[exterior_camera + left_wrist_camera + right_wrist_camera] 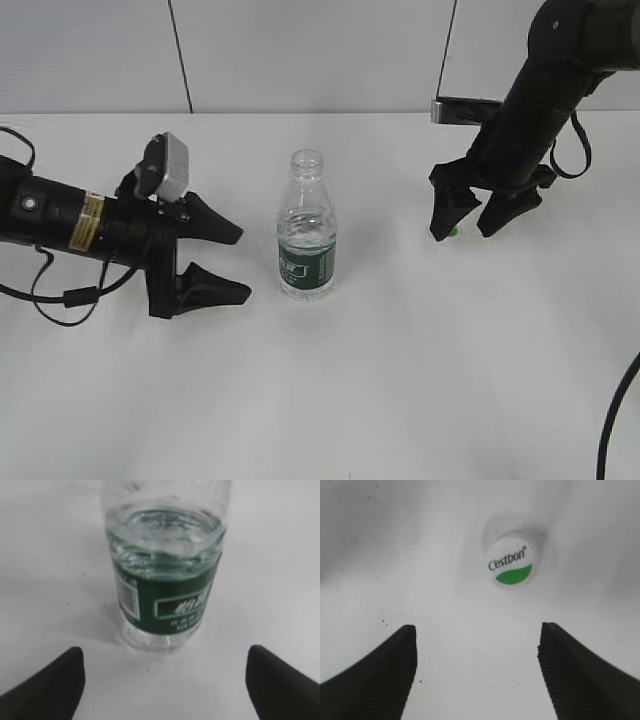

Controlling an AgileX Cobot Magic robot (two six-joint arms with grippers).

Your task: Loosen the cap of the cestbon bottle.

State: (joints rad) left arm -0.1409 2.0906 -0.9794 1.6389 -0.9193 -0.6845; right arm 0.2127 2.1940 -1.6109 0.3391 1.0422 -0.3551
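In the exterior view, the cestbon bottle (306, 228) stands upright and uncapped mid-table (400, 380), just beside the left gripper (222, 260), whose jaws are spread and empty; the right gripper (478, 218) hangs spread over the cap (453, 232). The left wrist view shows the bottle (165, 575) ahead of released jaws. The right wrist view shows the cap (511, 565) lying top-up on the table, beyond parted jaws.
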